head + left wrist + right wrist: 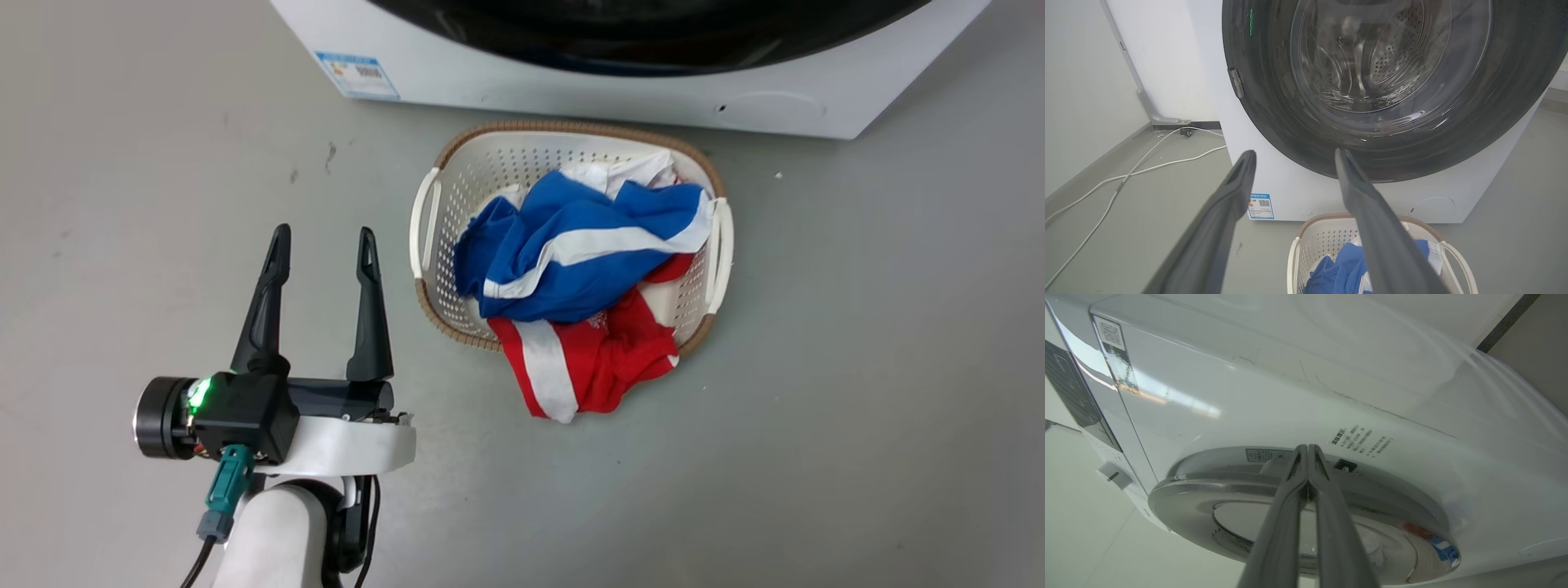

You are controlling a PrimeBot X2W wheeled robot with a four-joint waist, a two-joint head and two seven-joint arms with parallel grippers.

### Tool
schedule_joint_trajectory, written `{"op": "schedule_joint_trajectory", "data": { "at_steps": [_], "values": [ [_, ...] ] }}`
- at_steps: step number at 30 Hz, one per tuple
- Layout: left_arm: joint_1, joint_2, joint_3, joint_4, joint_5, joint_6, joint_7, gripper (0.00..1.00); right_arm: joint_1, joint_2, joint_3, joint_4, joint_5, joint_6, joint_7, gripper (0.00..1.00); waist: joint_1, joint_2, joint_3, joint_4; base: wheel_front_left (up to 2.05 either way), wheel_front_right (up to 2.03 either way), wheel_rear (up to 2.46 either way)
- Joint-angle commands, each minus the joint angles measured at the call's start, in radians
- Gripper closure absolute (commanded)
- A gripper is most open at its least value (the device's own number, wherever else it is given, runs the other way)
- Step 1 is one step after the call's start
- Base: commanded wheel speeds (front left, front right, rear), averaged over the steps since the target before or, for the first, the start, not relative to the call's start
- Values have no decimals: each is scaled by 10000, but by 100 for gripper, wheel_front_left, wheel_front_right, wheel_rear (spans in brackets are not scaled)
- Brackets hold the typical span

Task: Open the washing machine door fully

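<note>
i'm hovering my left gripper, splayed wide, empty, over floor beside the basket; right gripper is sitting pinched together at the washing machine door rim

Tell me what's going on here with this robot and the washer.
The robot is at the washing machine; the washing machine door is not yet swung open. The right gripper, fingers shut together, has its tips at the door's edge by the white front. The left gripper hangs open over the floor, holding nothing, beside a laundry basket of blue and red clothes.
</note>
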Motion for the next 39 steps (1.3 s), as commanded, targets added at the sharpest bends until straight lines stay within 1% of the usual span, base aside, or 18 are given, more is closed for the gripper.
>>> {"op": "schedule_joint_trajectory", "data": {
  "at_steps": [1,7,12,17,21,24,27,39],
  "values": [
    [-175,-7,-75,-15,-25,33,-24,0,-453,-183,203,283,-207,4,134,100,-2,0,371,220,0,0,0],
    [-318,-6,-216,-50,-107,87,-26,0,-1644,-407,698,1029,-640,3,503,100,-2,0,803,488,0,0,0],
    [-370,-6,-305,-97,-148,106,-26,0,-2259,-574,1133,1261,-957,4,946,100,-2,0,1042,675,0,0,0],
    [-416,-6,-261,-139,-151,149,-26,0,-2636,-471,1430,1230,-1123,3,1299,100,-2,0,1200,714,0,0,0],
    [-456,-7,-251,-132,-132,159,-26,0,-2737,-237,1671,1086,-1140,15,1596,100,-2,0,1264,674,0,0,0],
    [-477,-7,-247,-104,-121,174,-26,0,-2484,-79,1831,856,-1045,20,1908,100,-2,0,1241,604,0,0,0],
    [-442,-6,-198,-63,-85,155,-26,0,-2118,41,1858,590,-989,27,1967,100,-2,0,1110,507,0,0,0],
    [-125,-6,0,-28,64,76,-24,0,-303,207,2066,-609,-672,27,2484,100,-2,0,451,181,0,0,0]
  ]
}}
